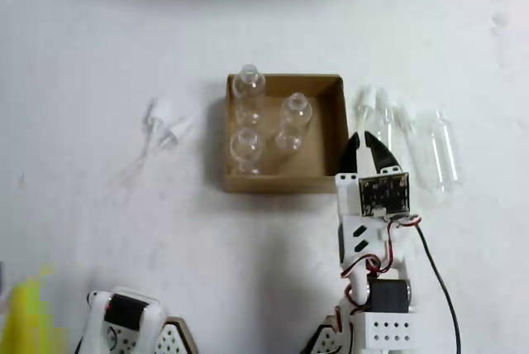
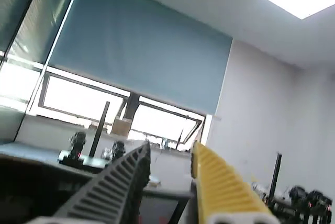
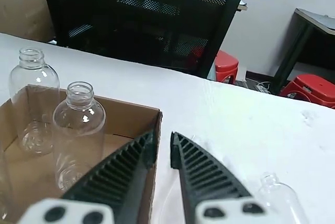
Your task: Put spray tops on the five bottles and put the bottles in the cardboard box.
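Observation:
The cardboard box sits mid-table with three clear, uncapped bottles standing in it; two of them appear in the right wrist view behind the box wall. Right of the box lie two more clear bottles and white spray tops. Two spray tops lie left of the box. My right gripper hovers just off the box's right wall, slightly open and empty. My left gripper points up at the room, open and empty.
The left arm's base is at the table's front left, far from the objects. One lying bottle's neck shows past the right fingers. A black chair and red stools stand beyond the table's far edge.

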{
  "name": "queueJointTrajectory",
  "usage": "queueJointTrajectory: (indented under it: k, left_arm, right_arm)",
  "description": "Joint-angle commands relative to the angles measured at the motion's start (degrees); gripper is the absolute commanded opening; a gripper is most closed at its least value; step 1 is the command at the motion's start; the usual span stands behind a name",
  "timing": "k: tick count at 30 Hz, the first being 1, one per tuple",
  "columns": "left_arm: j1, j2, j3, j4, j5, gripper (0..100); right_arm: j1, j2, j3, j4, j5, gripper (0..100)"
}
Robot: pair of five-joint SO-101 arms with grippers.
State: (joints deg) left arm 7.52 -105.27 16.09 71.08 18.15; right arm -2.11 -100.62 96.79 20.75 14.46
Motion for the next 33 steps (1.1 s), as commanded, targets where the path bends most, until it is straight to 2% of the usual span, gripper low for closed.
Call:
queueJointTrajectory:
  k: [1, 10, 14, 19, 25, 29, 33]
  left_arm:
    - [0.4, 0.57, 8.18, -1.41, -8.09, 14]
    - [-0.48, 0.92, 32.0, -18.11, -25.14, 14]
    - [-7.78, 1.01, 38.68, -22.68, -23.47, 14]
    - [-17.89, 1.01, 47.3, -25.05, -25.41, 14]
    - [-18.33, 1.01, 58.81, -26.9, -25.58, 14]
    - [-18.33, 2.15, 60.92, -27.96, -25.58, 14]
    - [-18.33, 11.3, 59.96, -30.24, -25.58, 14]
  right_arm:
    - [0.48, 0.04, 0.26, 0.66, 0.44, 3.5]
    - [0.48, -0.48, 0.26, 4.79, 0.44, 3.9]
    - [0.57, -0.48, 0.26, 4.88, 0.44, 3.9]
    - [0.57, -0.48, 0.26, 4.88, 0.44, 3.9]
    - [0.57, -0.31, 0.26, 4.88, 0.44, 3.8]
    - [0.57, -0.04, 0.26, 4.97, 0.44, 3.8]
    - [0.66, -0.04, 0.26, 4.97, 0.44, 3.9]
